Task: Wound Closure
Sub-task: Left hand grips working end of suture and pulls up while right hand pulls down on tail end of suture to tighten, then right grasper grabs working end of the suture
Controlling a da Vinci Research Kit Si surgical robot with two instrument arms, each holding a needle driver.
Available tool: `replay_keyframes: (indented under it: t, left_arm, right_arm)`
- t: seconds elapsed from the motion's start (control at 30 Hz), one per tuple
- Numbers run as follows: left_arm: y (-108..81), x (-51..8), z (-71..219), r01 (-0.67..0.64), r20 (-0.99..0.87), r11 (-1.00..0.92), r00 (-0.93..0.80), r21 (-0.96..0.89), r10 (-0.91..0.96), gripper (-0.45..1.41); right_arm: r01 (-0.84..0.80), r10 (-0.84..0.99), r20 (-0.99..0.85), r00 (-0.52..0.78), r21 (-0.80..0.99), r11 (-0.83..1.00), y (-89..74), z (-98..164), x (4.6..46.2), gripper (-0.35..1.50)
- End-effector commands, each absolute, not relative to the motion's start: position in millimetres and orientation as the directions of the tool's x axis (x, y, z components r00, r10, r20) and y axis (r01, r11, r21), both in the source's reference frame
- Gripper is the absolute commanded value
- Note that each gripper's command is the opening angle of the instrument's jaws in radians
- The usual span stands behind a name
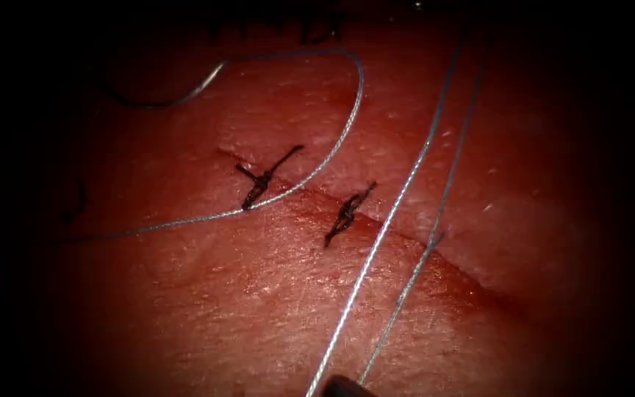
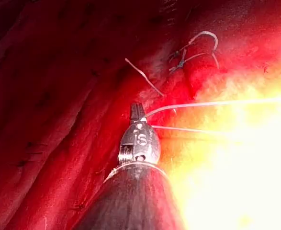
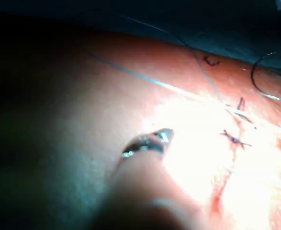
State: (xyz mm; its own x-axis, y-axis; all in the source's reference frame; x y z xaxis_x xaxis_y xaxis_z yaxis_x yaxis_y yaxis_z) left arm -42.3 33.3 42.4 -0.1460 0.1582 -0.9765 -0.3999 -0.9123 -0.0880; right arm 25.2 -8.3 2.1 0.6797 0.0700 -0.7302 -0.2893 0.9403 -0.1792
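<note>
The left tool has its jaws together, clamped on the thread; two strands run away from the tip across the tissue. In the endoscope view a dark tool tip sits at the bottom edge where both strands meet; they cross the cut right of the two knots. A third strand loops around the left knot. The needle lies loose on the tissue, far from that tip, held by neither tool. The right tool hovers off the cut; I cannot tell how its jaws stand
</note>
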Motion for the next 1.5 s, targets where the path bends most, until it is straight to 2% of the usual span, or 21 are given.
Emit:
replay_keyframes:
  t: [0.03, 0.17, 0.2, 0.23, 0.27, 0.33, 0.37, 0.4, 0.5, 0.63, 0.8, 1.0, 1.1, 1.17, 1.3, 1.43, 1.5]
  left_arm:
    - [33.3, -42.6, 42, -0.387, -0.978, -0.917, -0.136, -0.095, 0.159, -0.45]
    - [31.5, -41.4, 38, -0.355, -0.974, -0.925, -0.121, -0.136, 0.190, -0.45]
    - [31.2, -41.3, 37, -0.346, -0.973, -0.927, -0.120, -0.144, 0.196, -0.45]
    - [30.8, -41.0, 36, -0.338, -0.972, -0.928, -0.118, -0.154, 0.204, -0.45]
    - [30.6, -40.8, 35, -0.332, -0.972, -0.930, -0.117, -0.155, 0.204, -0.45]
    - [29.7, -40.0, 33, -0.312, -0.969, -0.933, -0.111, -0.178, 0.222, -0.45]
    - [29.4, -39.6, 32, -0.306, -0.968, -0.934, -0.107, -0.184, 0.226, -0.45]
    - [28.5, -38.7, 31, -0.290, -0.966, -0.936, -0.102, -0.199, 0.236, -0.45]
    - [26.8, -37.2, 29, -0.262, -0.965, -0.941, -0.093, -0.215, 0.247, -0.45]
    - [23.5, -34.3, 25, -0.221, -0.963, -0.947, -0.079, -0.235, 0.258, -0.45]
    - [20.1, -31.1, 23, -0.188, -0.962, -0.951, -0.071, -0.245, 0.262, -0.45]
    - [17.1, -28.7, 21, -0.174, -0.963, -0.954, -0.074, -0.243, 0.258, -0.45]
    - [15.7, -27.7, 21, -0.171, -0.964, -0.956, -0.078, -0.238, 0.255, -0.45]
    - [14.9, -27.2, 21, -0.173, -0.964, -0.957, -0.082, -0.235, 0.252, -0.45]
    - [13.8, -26.6, 21, -0.172, -0.966, -0.959, -0.087, -0.225, 0.243, -0.45]
    - [12.6, -26.3, 20, -0.179, -0.966, -0.956, -0.075, -0.233, 0.249, -0.45]
    - [12.3, -26.2, 20, -0.179, -0.966, -0.956, -0.076, -0.232, 0.249, -0.45]
  right_arm:
    - [-0.304, 0.076, -0.740, 0.669, -0.179, 0.936, -8.4, 2, 25.1, -0.35]
    - [-0.346, 0.082, -0.772, 0.630, -0.185, 0.920, -7.2, 1, 24.0, -0.35]
    - [-0.356, 0.088, -0.778, 0.622, -0.181, 0.917, -6.9, 1, 23.9, -0.25]
    - [-0.369, 0.099, -0.786, 0.611, -0.172, 0.913, -6.7, 1, 23.7, 0.02]
    - [-0.385, 0.109, -0.795, 0.597, -0.165, 0.908, -6.5, 1, 23.5, 0.46]
    - [-0.424, 0.144, -0.815, 0.561, -0.134, 0.896, -6.3, 0, 23.2, 0.93]
    - [-0.430, 0.148, -0.819, 0.555, -0.129, 0.894, -6.4, 0, 23.0, 1.01]
    - [-0.439, 0.165, -0.822, 0.545, -0.112, 0.892, -6.5, -1, 22.8, 1.18]
    - [-0.457, 0.194, -0.830, 0.522, -0.080, 0.886, -7.0, -2, 22.7, 1.33]
    - [-0.476, 0.230, -0.849, 0.476, -0.028, 0.879, -8.0, -3, 22.3, 1.33]
    - [-0.493, 0.273, -0.850, 0.451, 0.019, 0.870, -7.9, -4, 21.3, 1.06]
    - [-0.498, 0.284, -0.850, 0.444, 0.029, 0.867, -6.6, -4, 20.4, 1.03]
    - [-0.499, 0.289, -0.850, 0.441, 0.036, 0.866, -5.8, -3, 19.9, 0.91]
    - [-0.500, 0.299, -0.849, 0.435, 0.049, 0.864, -4.7, -2, 19.1, 0.74]
    - [-0.502, 0.305, -0.848, 0.432, 0.055, 0.863, -3.3, -1, 18.2, 0.64]
    - [-0.503, 0.311, -0.848, 0.429, 0.061, 0.862, -2.4, 0, 17.9, 0.64]
    - [-0.507, 0.310, -0.849, 0.428, 0.059, 0.860, -2.4, 0, 18.2, 0.78]
